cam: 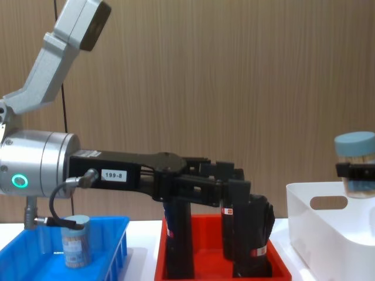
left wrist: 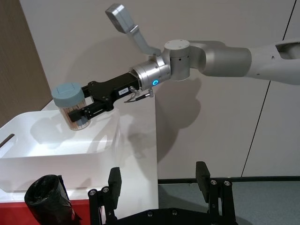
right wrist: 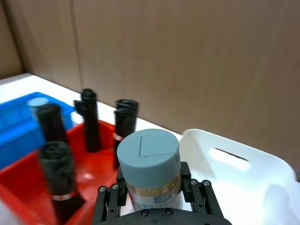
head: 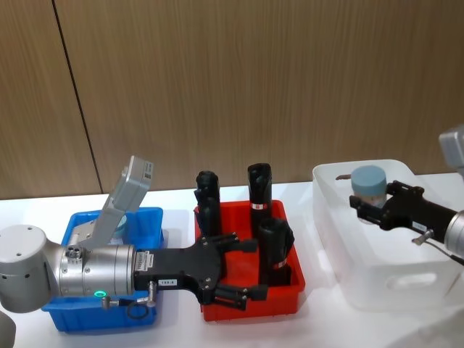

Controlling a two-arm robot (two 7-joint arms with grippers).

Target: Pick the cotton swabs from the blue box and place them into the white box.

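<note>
The fingers [left wrist: 93, 109] of the right gripper [head: 368, 205] were closed on a swab jar [head: 369, 183], upright above the white box [head: 406, 283]. The left gripper [head: 243, 270] hung wide open and empty over the red tray [head: 286, 303]. A second swab jar [cam: 75, 241] stood in the blue box [head: 150, 226].

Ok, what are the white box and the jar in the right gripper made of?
White box: glossy plastic, by its sheen and moulded handle cutout. Cotton swabs jar in the right gripper: seemingly clear plastic, sticks showing through; matte pale-blue lid.
</note>
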